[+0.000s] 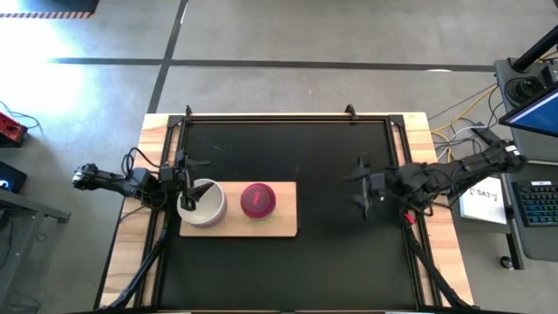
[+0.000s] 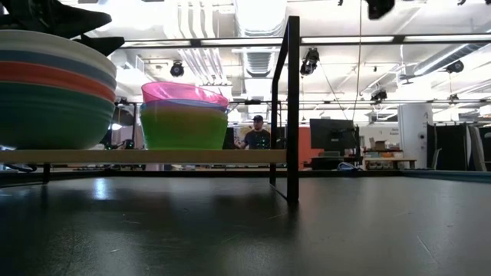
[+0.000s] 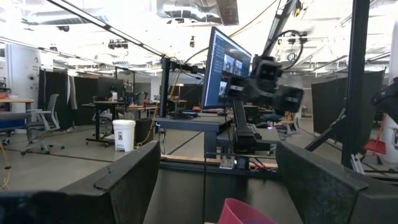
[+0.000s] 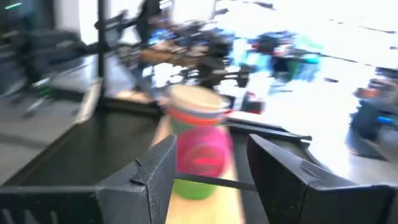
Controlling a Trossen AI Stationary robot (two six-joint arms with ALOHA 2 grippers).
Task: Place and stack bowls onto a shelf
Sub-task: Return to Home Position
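Observation:
The shelf (image 1: 283,222) is a pale wooden board lying at the left of the black tabletop. Two stacks of bowls stand on it. The left stack (image 2: 54,92) has a white bowl (image 1: 207,208) on top, and the right stack (image 2: 184,115) has a magenta bowl (image 1: 258,199) over a yellow-green one. My left gripper (image 1: 192,194) stands open just over the white-topped stack, its fingers (image 3: 134,180) pointing toward the table's right. My right gripper (image 1: 358,186) is open in the air at the table's right, pointing level at the stacks (image 4: 200,155).
A black frame runs round the tabletop, with an upright post (image 2: 291,107) beside the shelf's right end. Bare black tabletop (image 1: 349,253) lies between the shelf and my right arm. A keyboard (image 1: 539,202) and a monitor stand off the table's right edge. A person (image 2: 257,136) stands far behind.

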